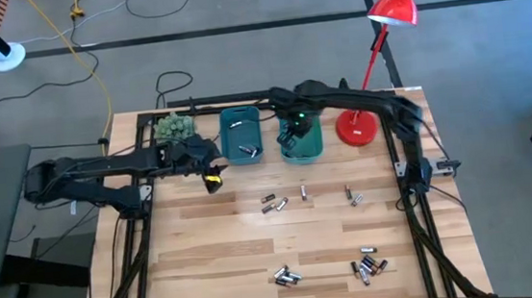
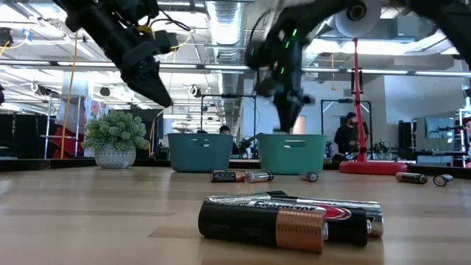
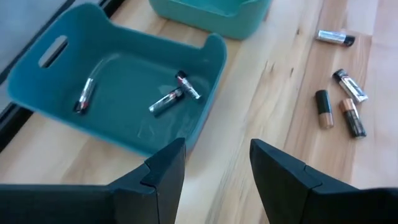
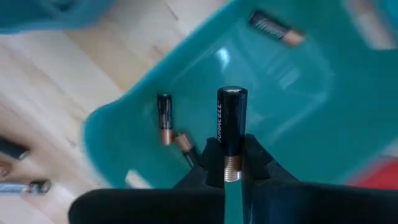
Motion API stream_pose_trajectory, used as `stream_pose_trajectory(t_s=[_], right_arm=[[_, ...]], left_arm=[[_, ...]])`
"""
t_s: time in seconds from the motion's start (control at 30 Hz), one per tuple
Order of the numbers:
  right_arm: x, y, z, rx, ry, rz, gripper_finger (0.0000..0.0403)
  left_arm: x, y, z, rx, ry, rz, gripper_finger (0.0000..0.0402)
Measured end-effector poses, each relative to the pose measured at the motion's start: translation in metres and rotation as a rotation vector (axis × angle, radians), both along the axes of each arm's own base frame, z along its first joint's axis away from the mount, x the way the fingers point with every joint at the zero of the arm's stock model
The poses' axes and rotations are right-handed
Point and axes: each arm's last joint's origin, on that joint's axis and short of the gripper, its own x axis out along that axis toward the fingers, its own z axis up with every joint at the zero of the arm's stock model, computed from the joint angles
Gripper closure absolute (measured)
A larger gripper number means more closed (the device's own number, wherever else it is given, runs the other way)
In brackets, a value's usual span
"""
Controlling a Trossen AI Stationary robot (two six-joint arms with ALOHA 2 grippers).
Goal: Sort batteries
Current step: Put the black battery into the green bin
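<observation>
Wooden desk [image 1: 207,251] under my cameras, with two teal bins at its far edge, a small potted plant [image 1: 174,128] to their left and a red lamp [image 1: 358,126] to their right. I judge the sort well short of halfway.

My right gripper [image 4: 227,171] hangs over the right bin [image 1: 314,148], clamped on a black-and-copper battery [image 4: 231,130] that stands upright between its fingers, not yet released. Three similar copper-ended cells already lie in that bin. The left bin [image 3: 43,74] holds three silver-and-dark cells, by the left wrist view.

My left gripper [image 3: 214,171] sits just in front of the left bin, above the desk, its fingers spread and holding nothing.

What is left: a loose row of batteries [image 1: 273,203] mid-desk, more of them strung out to the right, and two clusters near the front edge, one at centre [image 1: 287,276] and a bigger one [image 1: 368,265] to the right. By my count, more cells lie loose on the desk than in the bins.
</observation>
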Motion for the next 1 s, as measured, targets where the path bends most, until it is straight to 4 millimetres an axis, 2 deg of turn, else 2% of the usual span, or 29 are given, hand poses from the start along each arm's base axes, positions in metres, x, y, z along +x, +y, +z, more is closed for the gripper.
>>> stream_pose_trajectory(t_s=[0.1,0.2,0.4,0.83,0.9,1.0], right_arm=[[0.005,-0.014,-0.03,0.042,0.059,-0.011,0.0392],[0.008,-0.021,-0.05,0.058,0.089,-0.012,0.0386],[0.014,-0.023,-0.063,0.059,0.085,-0.007,0.0347],[0.014,-0.024,-0.062,0.055,0.073,-0.042,0.0274],[0.013,-0.023,-0.056,0.049,0.062,-0.044,0.0266],[0.008,-0.022,-0.035,0.03,0.024,-0.048,0.0259]], left_arm=[[-0.009,-0.001,0.005,0.009,0.005,0.014,0.0228],[-0.015,-0.003,0.014,0.021,-0.037,0.022,0.0228],[-0.02,-0.003,0.022,0.029,-0.093,0.047,0.0228],[-0.02,-0.003,0.022,0.026,-0.098,0.059,0.0228],[-0.02,-0.003,0.022,0.019,-0.102,0.066,0.0228],[-0.02,-0.003,0.022,0.028,-0.097,0.059,0.0228]])
